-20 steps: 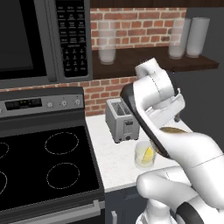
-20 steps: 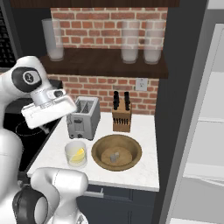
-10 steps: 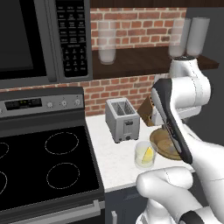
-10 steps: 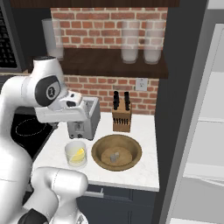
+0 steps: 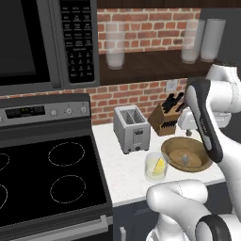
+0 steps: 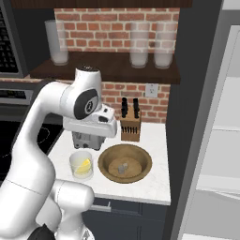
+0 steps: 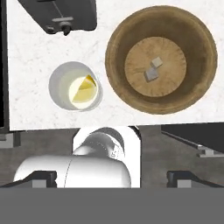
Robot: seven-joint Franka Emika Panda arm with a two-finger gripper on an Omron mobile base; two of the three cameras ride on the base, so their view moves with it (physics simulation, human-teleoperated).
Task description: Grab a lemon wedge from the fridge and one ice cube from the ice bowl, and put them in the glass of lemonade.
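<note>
The glass of lemonade (image 5: 154, 167) (image 6: 80, 164) (image 7: 75, 86) stands on the white counter with the yellow lemon wedge (image 5: 160, 166) (image 6: 85, 165) (image 7: 83, 90) inside it. Just to its right sits the wooden ice bowl (image 5: 200, 164) (image 6: 143, 157) (image 7: 117, 52), holding two pale ice cubes (image 7: 152, 75) (image 6: 123, 168) (image 5: 185, 158). My gripper (image 6: 90, 133) (image 5: 187, 124) (image 7: 111, 180) hangs open and empty high above the counter, pointing down over the glass and bowl. The fridge (image 6: 225, 154) stands open at the right, its white shelves showing.
A silver toaster (image 5: 132, 128) (image 7: 61, 15) and a knife block (image 5: 165, 117) (image 6: 130, 124) stand at the back of the counter. The black stove (image 5: 47, 174) lies left. Tall clear glasses (image 6: 140, 44) line the shelf above.
The arm has swung right, from in front of the toaster to above the glass and bowl. The gripper stayed open and empty.
</note>
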